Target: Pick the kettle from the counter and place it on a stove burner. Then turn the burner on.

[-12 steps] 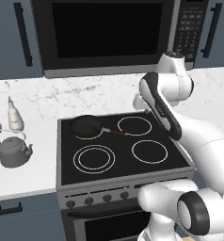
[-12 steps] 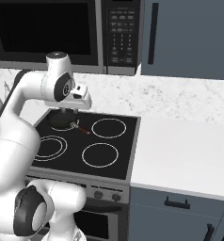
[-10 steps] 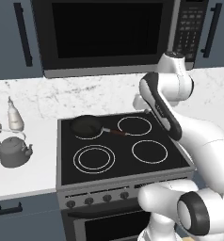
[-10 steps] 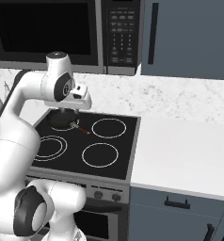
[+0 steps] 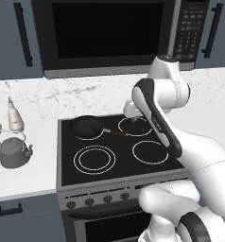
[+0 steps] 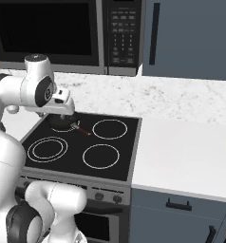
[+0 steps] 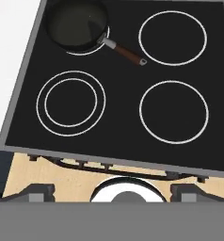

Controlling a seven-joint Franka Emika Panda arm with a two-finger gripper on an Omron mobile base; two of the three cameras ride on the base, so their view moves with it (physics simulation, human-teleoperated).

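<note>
Left base view: kettle (image 5: 12,153) on counter (image 5: 24,175), left of cooktop (image 5: 116,163)

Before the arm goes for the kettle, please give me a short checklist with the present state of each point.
1. Kettle stands upright on the counter, left of the cooktop: ok.
2. Nothing lies on top of the kettle; two shakers stand behind it, close: ok, but go carefully.
3. Double-ring stove burner is bare: ok.
4. Frying pan sits on the rear left ring, apart from the double ring: ok.
5. Hand is near the kettle: not ok, the arm is over the back of the cooktop.
6. Hand open for the grasp: cannot tell, the fingers are barely visible.
</note>
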